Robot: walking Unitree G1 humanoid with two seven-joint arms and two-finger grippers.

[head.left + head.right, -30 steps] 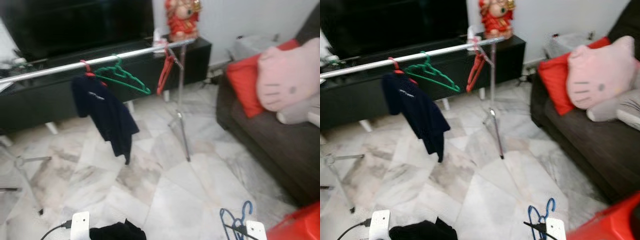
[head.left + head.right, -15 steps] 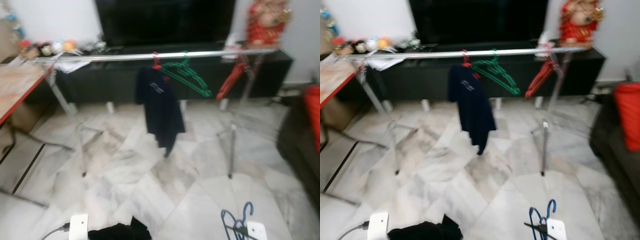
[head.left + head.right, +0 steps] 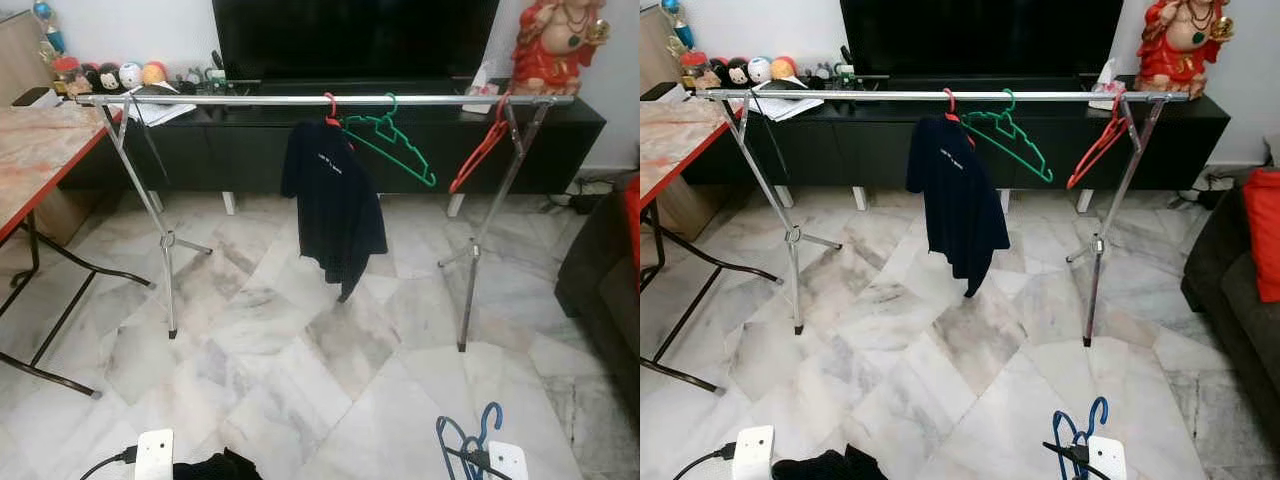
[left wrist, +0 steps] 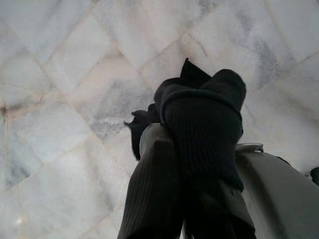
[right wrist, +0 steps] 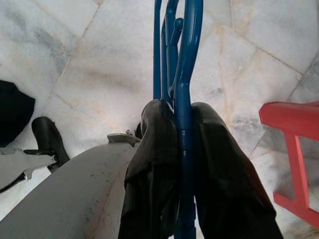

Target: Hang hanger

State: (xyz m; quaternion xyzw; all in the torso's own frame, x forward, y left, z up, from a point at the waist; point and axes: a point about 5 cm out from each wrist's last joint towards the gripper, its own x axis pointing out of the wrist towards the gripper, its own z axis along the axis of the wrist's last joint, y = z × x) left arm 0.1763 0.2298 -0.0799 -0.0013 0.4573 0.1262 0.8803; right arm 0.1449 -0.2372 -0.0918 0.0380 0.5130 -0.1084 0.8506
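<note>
Both head views are being rendered sharply under even, bright indoor light; soft sheen is being reflected off the marble floor point(image 3: 300, 340) and faint shadows are being cast beneath the clothes rail point(image 3: 320, 100). In both wrist views, the near fingers are being left dark and slightly soft

The glossy marble floor point(image 3: 300, 360) is white, veined grey and beige in diamond tiles. A shiny silver metal garment rack point(image 3: 300, 100) carries a navy short-sleeved shirt point(image 3: 335, 205) with small white chest print on a red hanger, a green plastic hanger point(image 3: 395, 145) and a red plastic hanger point(image 3: 478, 150). The blue plastic hanger point(image 5: 182, 74) sits between the right hand's point(image 5: 184, 144) black fingers; the left hand point(image 4: 192, 149) grips black ribbed cloth point(image 4: 204, 124). A red-robed figurine point(image 3: 555, 45) stands on the long black cabinet point(image 3: 250, 150).
</note>
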